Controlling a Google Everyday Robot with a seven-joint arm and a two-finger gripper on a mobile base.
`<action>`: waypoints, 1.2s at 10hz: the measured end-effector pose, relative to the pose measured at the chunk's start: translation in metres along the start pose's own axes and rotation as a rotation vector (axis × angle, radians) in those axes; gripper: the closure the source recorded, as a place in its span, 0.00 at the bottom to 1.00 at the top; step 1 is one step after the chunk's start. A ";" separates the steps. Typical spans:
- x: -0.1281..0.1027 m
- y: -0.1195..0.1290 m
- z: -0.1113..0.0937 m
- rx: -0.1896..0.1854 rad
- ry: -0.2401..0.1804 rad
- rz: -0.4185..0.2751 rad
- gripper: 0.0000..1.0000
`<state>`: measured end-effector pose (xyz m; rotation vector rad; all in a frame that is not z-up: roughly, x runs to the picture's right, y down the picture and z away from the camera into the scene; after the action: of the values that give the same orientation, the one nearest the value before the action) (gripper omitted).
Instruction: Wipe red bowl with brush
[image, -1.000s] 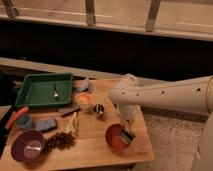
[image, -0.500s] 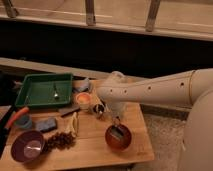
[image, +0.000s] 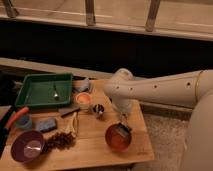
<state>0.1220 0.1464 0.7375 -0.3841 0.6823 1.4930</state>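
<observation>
The red bowl (image: 117, 139) is a glossy orange-red round bowl standing on the wooden table (image: 90, 150), near its front right. My gripper (image: 122, 128) hangs from the white arm (image: 150, 90) and reaches down over the bowl's upper right rim. It is shut on the brush (image: 123, 131), a small dark thing with a pale head that sits just inside the bowl at that rim. The upper part of the brush is hard to tell apart from the gripper.
A green tray (image: 35, 97) with a utensil stands at the back left. A small pale-orange cup (image: 83, 101), a small dark can (image: 98, 109), a banana (image: 74, 123), grapes (image: 60, 141), a blue sponge (image: 46, 125), a purple bowl (image: 27, 146) and an orange-handled tool (image: 15, 118) lie to the left.
The arm's elbow swung left, then partly back to the right. The gripper shifted slightly over the red bowl's rim with the brush. The bowl stayed in place.
</observation>
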 end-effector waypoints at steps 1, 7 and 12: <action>0.009 -0.014 0.005 0.004 0.019 0.029 1.00; 0.028 0.032 0.009 -0.054 0.053 -0.090 1.00; -0.008 0.036 0.002 -0.059 0.023 -0.107 1.00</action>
<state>0.0872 0.1444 0.7505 -0.4759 0.6272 1.4116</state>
